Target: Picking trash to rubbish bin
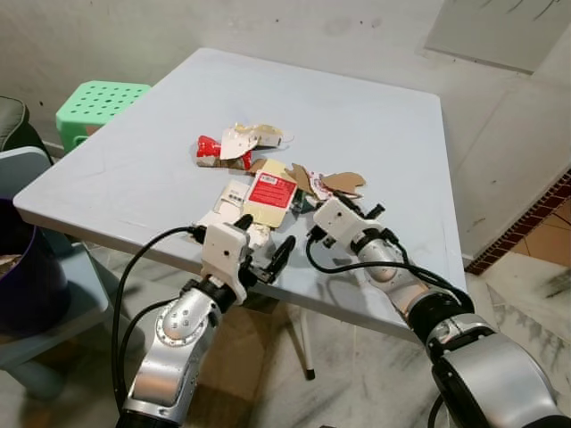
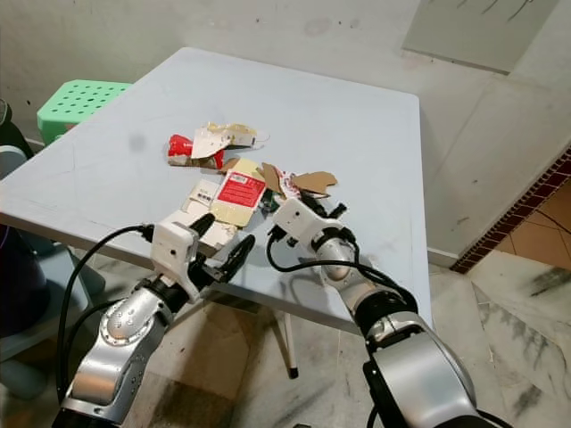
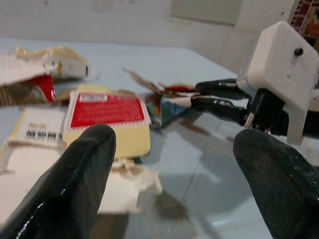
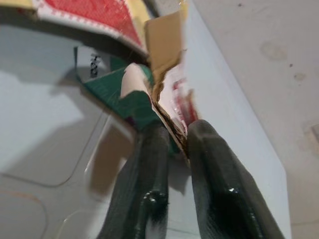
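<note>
Near the frame's centre, on the pale grey square table point(image 1: 375, 134), a torn brown cardboard scrap point(image 4: 167, 107) is pinched between the nearly closed fingers of the right gripper point(image 4: 174, 144). Lower left, the left gripper point(image 1: 264, 242) is held wide open, empty, beside one red-labelled flattened carton point(image 1: 270, 193).

The setting looked like a lived-in home, probably a plain dining or utility corner. A pale grey square plastic table point(image 1: 375, 134) stood against a stained, scuffed whitewashed wall point(image 1: 294, 27), with a mint-green perforated plastic stool point(image 1: 100, 102) beside it. The floor was of marbled pale tiles point(image 1: 357, 374), edged by a strip of small brown mosaic tiles point(image 1: 526, 223).
</note>
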### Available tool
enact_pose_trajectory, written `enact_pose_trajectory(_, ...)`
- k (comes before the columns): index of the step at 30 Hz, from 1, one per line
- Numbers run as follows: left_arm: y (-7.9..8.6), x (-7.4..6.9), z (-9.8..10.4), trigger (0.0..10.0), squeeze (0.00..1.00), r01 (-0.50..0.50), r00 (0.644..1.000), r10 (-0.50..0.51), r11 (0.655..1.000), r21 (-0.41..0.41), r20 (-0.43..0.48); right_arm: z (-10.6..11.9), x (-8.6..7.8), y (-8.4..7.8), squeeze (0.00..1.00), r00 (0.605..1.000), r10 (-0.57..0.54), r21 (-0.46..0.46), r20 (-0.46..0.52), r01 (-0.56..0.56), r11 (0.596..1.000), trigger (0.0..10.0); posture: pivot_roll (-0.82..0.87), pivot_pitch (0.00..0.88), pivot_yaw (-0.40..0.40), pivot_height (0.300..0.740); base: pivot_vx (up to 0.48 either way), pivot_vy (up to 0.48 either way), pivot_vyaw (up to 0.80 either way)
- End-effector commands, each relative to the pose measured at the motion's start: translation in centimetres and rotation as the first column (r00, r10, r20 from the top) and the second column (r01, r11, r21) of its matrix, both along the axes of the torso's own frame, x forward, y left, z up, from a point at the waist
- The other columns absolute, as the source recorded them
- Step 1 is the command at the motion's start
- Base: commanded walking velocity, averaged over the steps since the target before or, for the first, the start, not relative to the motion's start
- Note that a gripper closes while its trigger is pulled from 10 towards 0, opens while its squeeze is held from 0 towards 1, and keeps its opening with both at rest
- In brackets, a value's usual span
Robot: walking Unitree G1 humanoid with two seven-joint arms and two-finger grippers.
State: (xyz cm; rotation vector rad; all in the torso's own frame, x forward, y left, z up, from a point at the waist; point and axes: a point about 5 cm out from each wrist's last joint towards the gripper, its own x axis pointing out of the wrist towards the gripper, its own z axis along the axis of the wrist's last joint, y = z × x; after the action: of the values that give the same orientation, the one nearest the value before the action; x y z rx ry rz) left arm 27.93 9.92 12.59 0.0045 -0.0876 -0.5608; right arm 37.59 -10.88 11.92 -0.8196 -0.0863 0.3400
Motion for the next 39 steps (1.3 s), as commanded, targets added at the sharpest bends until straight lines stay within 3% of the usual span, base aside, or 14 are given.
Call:
enact_pose_trajectory(1, -0.3, -0.3, 0.2, 10.0, 0.0, 0.013, 1.0, -0.013, 1.0, 0.009, 0.005, 0.1, 0.2, -0.2, 0.0, 1.0, -0.001, -0.016, -0.016, 0.001, 1.0, 0.0, 0.16, 0.15, -0.108, 0.715, 0.0, 0.0, 0.0)
enact_pose_trajectory(9, -0.1, -0.3, 0.2, 10.0, 0.0, 0.006, 1.0, -0.006, 1.0, 0.014, -0.002, 0.1, 0.1, -0.1, 0.0, 1.0, 0.008, -0.015, -0.014, -0.008, 1.0, 0.0, 0.16, 0.165, -0.105, 0.715, 0.0, 0.0, 0.0)
enact_pose_trajectory(15, -0.2, -0.1, 0.2, 10.0, 0.0, 0.004, 1.0, -0.004, 1.0, 0.009, -0.004, 0.7, 0.2, -0.3, 0.0, 0.999, -0.016, 0.029, 0.045, 0.015, 0.999, 0.0, 0.14, 0.146, -0.076, 0.715, 0.0, 0.0, 0.0)
enact_pose_trajectory(21, -1.0, 0.6, 0.7, 10.0, 0.0, 0.037, 0.999, -0.037, 0.999, 0.018, 0.014, 1.9, 0.4, -1.3, 0.0, 0.992, -0.078, 0.182, 0.099, 0.059, 0.982, 0.0, 0.12, 0.121, -0.055, 0.715, 0.0, 0.0, 0.0)
enact_pose_trajectory(22, -0.9, 1.2, 1.0, 10.0, 0.0, 0.031, 0.999, -0.032, 0.999, 0.029, 0.032, 2.3, 0.3, -1.8, 0.0, 0.989, -0.096, 0.262, 0.113, 0.064, 0.963, 0.0, 0.11, 0.107, -0.049, 0.715, 0.0, 0.0, 0.0)
enact_pose_trajectory(26, -0.6, 2.6, 1.7, 10.0, 0.0, 0.0, 0.999, 0.0, 1.0, 0.014, 0.054, 2.0, -0.7, -2.0, 0.0, 0.989, -0.063, 0.411, 0.134, 0.003, 0.912, 0.0, 0.09, 0.084, -0.045, 0.715, 0.0, 0.0, 0.0)
enact_pose_trajectory(30, -0.4, 3.2, 1.9, 10.0, 0.0, -0.039, 0.997, 0.038, 0.999, 0.003, 0.06, 2.2, -1.0, -2.2, 0.0, 0.985, -0.078, 0.485, 0.156, -0.008, 0.875, 0.0, 0.08, 0.069, -0.046, 0.715, 0.0, 0.0, 0.0)
enact_pose_trajectory(32, -0.1, 3.9, 1.9, 10.0, 0.0, -0.08, 0.996, 0.081, 0.997, -0.014, 0.043, 2.8, -1.2, -2.9, 0.0, 0.973, -0.13, 0.549, 0.191, 0.004, 0.836, 0.0, 0.08, 0.069, -0.046, 0.715, 0.0, 0.0, 0.0)
enact_pose_trajectory(33, 0.1, 4.3, 1.8, 10.0, 0.0, -0.101, 0.994, 0.102, 0.995, -0.02, 0.035, 2.9, -1.3, -3.2, 0.0, 0.969, -0.155, 0.573, 0.193, 0.017, 0.819, 1.7, 0.07, 0.056, -0.047, 0.715, 0.0, 0.0, 0.0)
enact_pose_trajectory(34, 0.3, 4.6, 1.8, 10.0, 0.0, -0.124, 0.992, 0.125, 0.992, -0.032, 0.029, 3.1, -1.3, -3.7, 0.0, 0.96, -0.194, 0.601, 0.202, 0.035, 0.799, 6.8, 0.07, 0.054, -0.047, 0.715, 0.0, 0.0, 0.0)
enact_pose_trajectory(35, 0.4, 4.8, 1.9, 10.0, 0.0, -0.13, 0.991, 0.131, 0.99, -0.054, 0.021, 3.4, -1.4, -4.3, 0.0, 0.947, -0.238, 0.617, 0.217, 0.055, 0.785, 8.3, 0.07, 0.049, -0.047, 0.715, 0.0, 0.0, 0.0)
enact_pose_trajectory(36, 0.4, 4.8, 1.9, 10.0, 0.0, -0.13, 0.991, 0.131, 0.99, -0.054, 0.021, 3.4, -1.4, -4.3, 0.0, 0.947, -0.238, 0.617, 0.217, 0.055, 0.785, 8.3, 0.07, 0.049, -0.047, 0.715, 0.0, 0.0, 0.0)
enact_pose_trajectory(37, 0.6, 5.1, 2.0, 10.0, 0.0, -0.155, 0.988, 0.155, 0.984, -0.088, -0.008, 3.3, -1.6, -4.7, 0.0, 0.964, -0.201, 0.67, 0.177, 0.032, 0.742, 10.0, 0.06, 0.046, -0.045, 0.715, 0.0, 0.0, 0.0)
enact_pose_trajectory(39, 0.9, 5.3, 2.0, 10.0, 0.0, -0.17, 0.985, 0.169, 0.978, -0.12, -0.019, 3.1, -1.9, -5.3, 0.0, 0.972, -0.186, 0.748, 0.147, 0.014, 0.664, 10.0, 0.06, 0.044, -0.042, 0.715, 0.0, 0.0, 0.0)
